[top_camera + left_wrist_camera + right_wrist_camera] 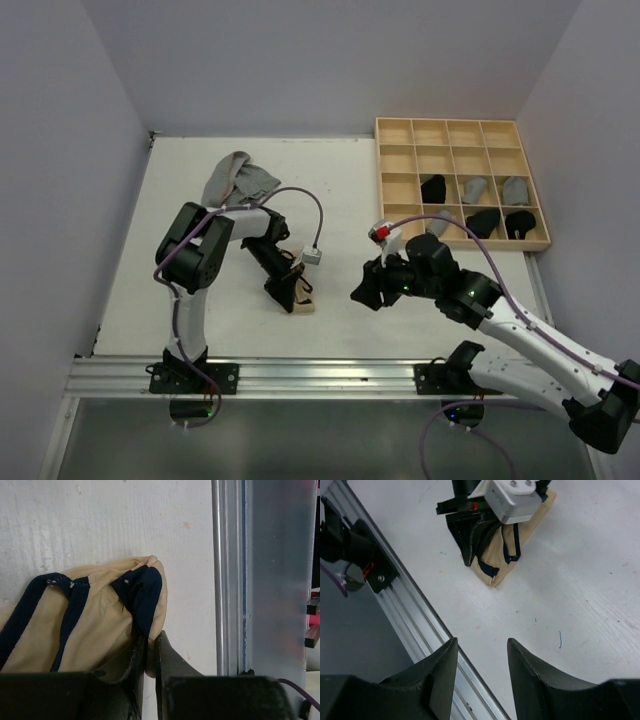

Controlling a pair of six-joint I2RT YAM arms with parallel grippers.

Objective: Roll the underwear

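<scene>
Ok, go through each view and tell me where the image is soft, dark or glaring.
Top external: even, soft light, sharp throughout, only faint shadows on the table. Left wrist: tan underwear crisp, left gripper's fingers dark and blurred, mild sheen on the aluminium rail. Right wrist: table surface sharp, right gripper's fingers soft and underexposed.

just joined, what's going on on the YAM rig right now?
Underwear rolling, partway through. The left arm has its jaws pinched shut on the tan underwear, which is bunched on the table near the front rail. The right arm hovers beside it, apart, jaws open and empty. A grey garment lies loose at the back. The wooden grid tray holds black and grey bundles in its two rows nearest the arms.
</scene>
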